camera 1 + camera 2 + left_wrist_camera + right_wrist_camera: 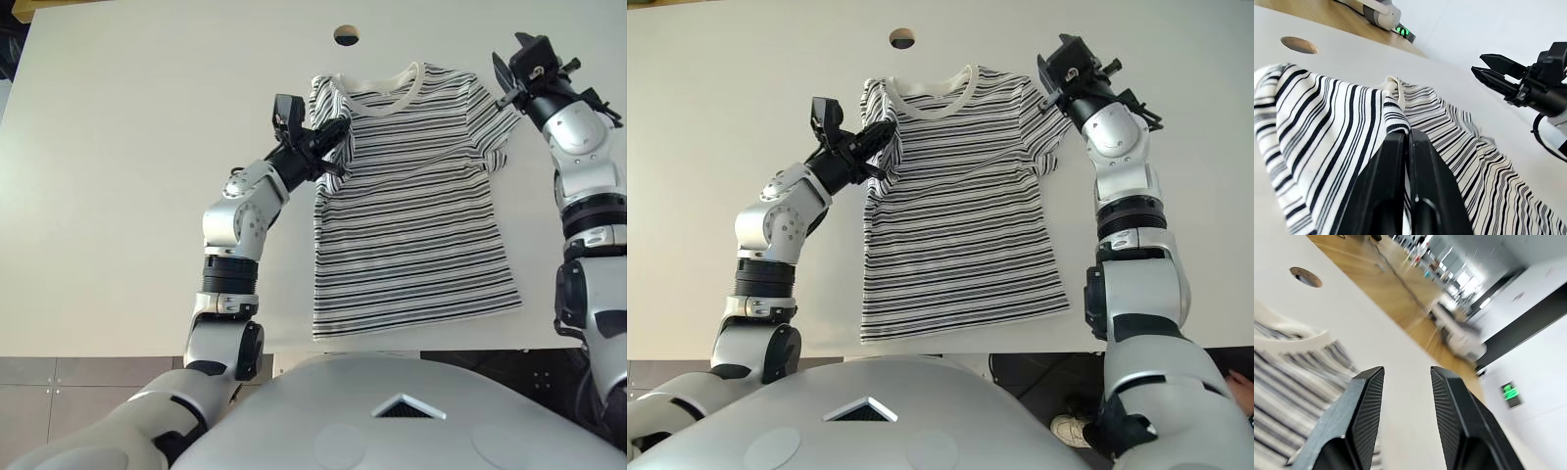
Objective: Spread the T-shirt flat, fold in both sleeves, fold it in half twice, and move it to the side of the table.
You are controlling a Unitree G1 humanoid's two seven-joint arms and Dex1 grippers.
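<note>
A large white rectangular table (127, 196) carries a short-sleeved fabric T-shirt (411, 215) with black and white stripes and a cream collar. The T-shirt lies front up, a little to the right of the robot's middle, with the collar on the far side and the hem near the table's near edge. Its right sleeve (487, 122) is spread out flat, while its left edge is straight and the cloth at the left shoulder is raised. The left arm (240, 220) is bent at the elbow and points inward to this shoulder. The left gripper (331, 135) has its black fingers pressed together, and in the left wrist view the striped cloth rises up to their tips, so it is pinching the T-shirt. The right arm (588, 166) stands nearly upright at the right edge of the table. The right gripper (511, 67) is above the right sleeve with its ribbed fingers spread and nothing between them. A small round hole (346, 35) is in the table beyond the collar. In the right wrist view a green sign (1510, 391) glows on a far wall; its writing is too blurred to read.
</note>
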